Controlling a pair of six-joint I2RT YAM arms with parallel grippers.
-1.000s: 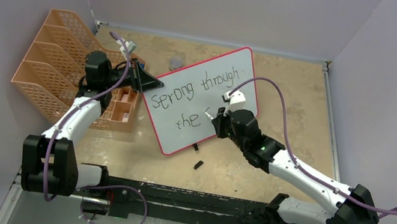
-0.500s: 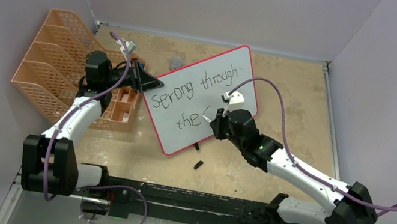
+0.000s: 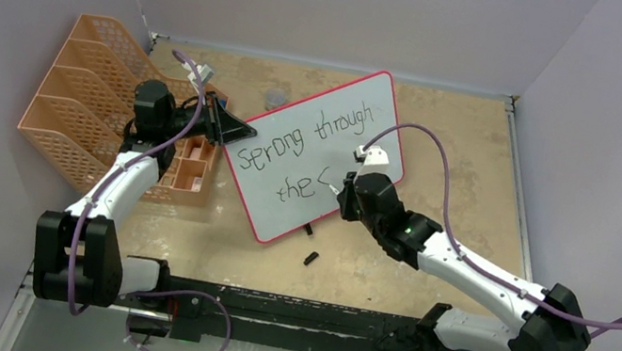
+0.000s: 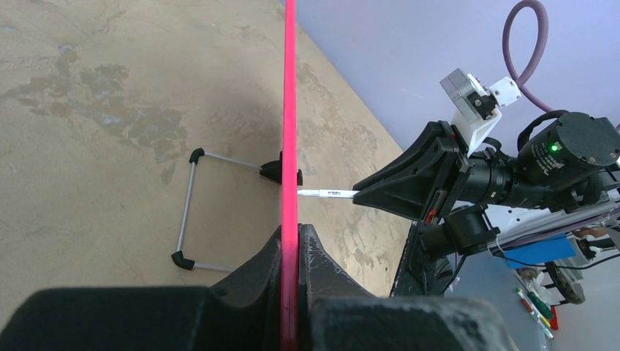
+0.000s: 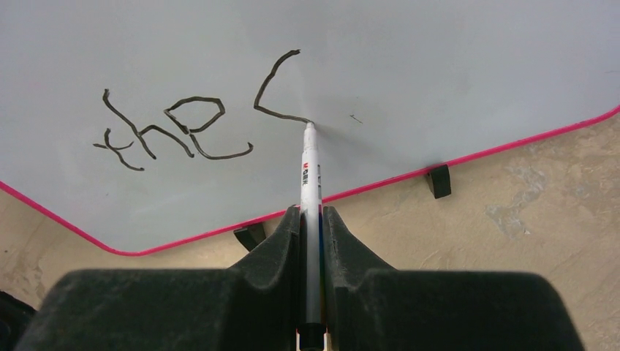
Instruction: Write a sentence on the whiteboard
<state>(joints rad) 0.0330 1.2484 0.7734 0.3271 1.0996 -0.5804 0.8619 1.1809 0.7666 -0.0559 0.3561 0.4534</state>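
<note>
The whiteboard (image 3: 262,215), white with a pink frame, stands tilted in the middle of the table. The sentence (image 3: 294,139) on it reads roughly "Sprong through" with "the" (image 5: 194,131) below and a curved stroke after it. My left gripper (image 3: 236,132) is shut on the board's left edge; the left wrist view shows that pink edge (image 4: 289,110) clamped between the jaws (image 4: 291,238). My right gripper (image 3: 345,186) is shut on a white marker (image 5: 310,175), whose tip touches the board at the end of the curved stroke.
An orange mesh file rack (image 3: 89,110) stands at the left, with a small compartment organiser (image 3: 190,165) beside it. A black marker cap (image 3: 311,258) lies on the table below the board. A wire stand (image 4: 188,212) props the board from behind. Walls close in on three sides.
My right gripper has shifted slightly right and down along the board, and the curved stroke after "the" now shows beside it. The left gripper keeps holding the board's edge.
</note>
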